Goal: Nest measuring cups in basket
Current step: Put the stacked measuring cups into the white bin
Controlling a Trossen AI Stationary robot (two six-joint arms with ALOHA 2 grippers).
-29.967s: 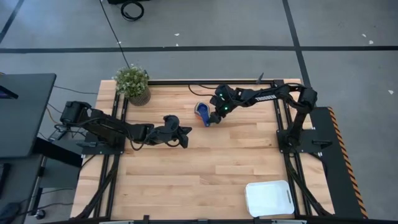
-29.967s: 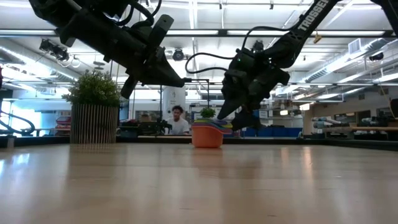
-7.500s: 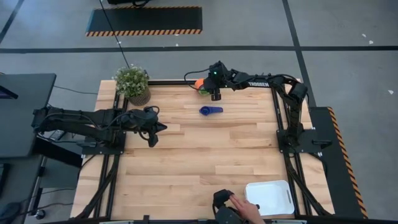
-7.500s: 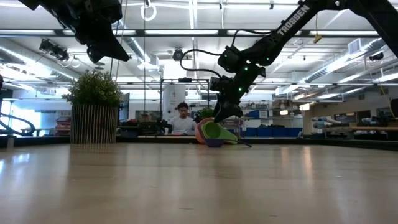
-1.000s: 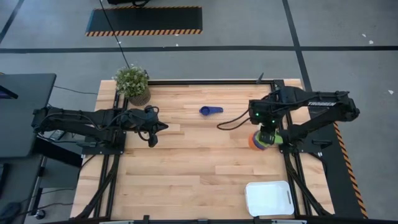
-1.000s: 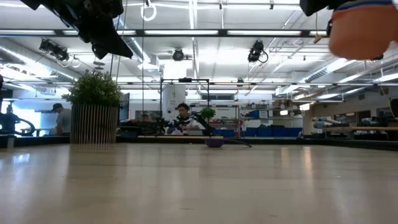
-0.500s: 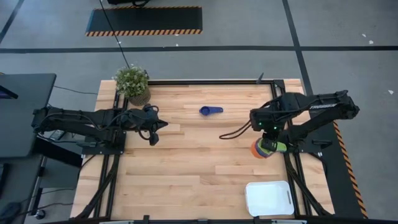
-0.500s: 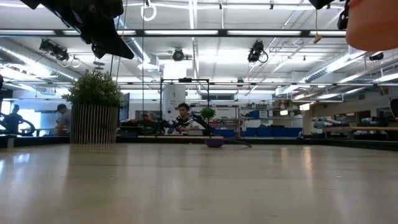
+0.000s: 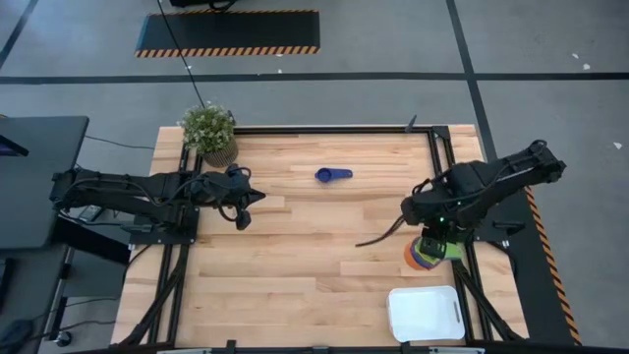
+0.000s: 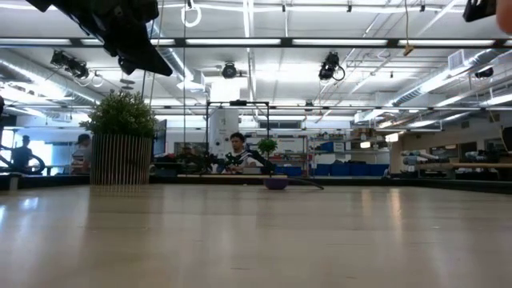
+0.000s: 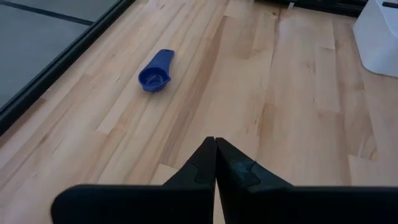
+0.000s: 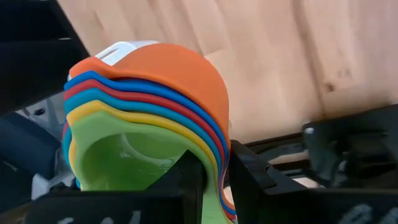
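A nested stack of measuring cups point(image 12: 155, 106), orange outermost and green innermost, hangs in my right gripper point(image 12: 214, 177) over the table's right edge point(image 9: 421, 256). The white basket point(image 9: 425, 313) rests on the table at the near right corner, just nearer than the stack. One dark blue measuring cup point(image 9: 332, 175) lies alone on the table toward the far edge, also seen in the left wrist view point(image 11: 155, 73). My left gripper point(image 9: 243, 204) hovers shut and empty at the table's left side. My right gripper pinches the stacked rims point(image 12: 214, 158) on one side of the stack. One finger point(image 12: 189, 174) lies against the green inner cup, the other point(image 12: 249, 180) on the outer orange side. The fingers slant steeply down. The stack is lifted clear and tilted on its side.
A potted plant point(image 9: 209, 133) stands at the far left corner. A dark cable point(image 9: 378, 234) trails from the right arm over the table. Black frame rails point(image 9: 452, 285) run along the right edge beside the stack. Bare wood lies between the arms.
My right gripper has swung along the table's right side toward the near edge and the basket, rolling its wrist, with the stack still held clear. It has passed mostly out of the low view's top right corner. The dark blue cup has stayed put.
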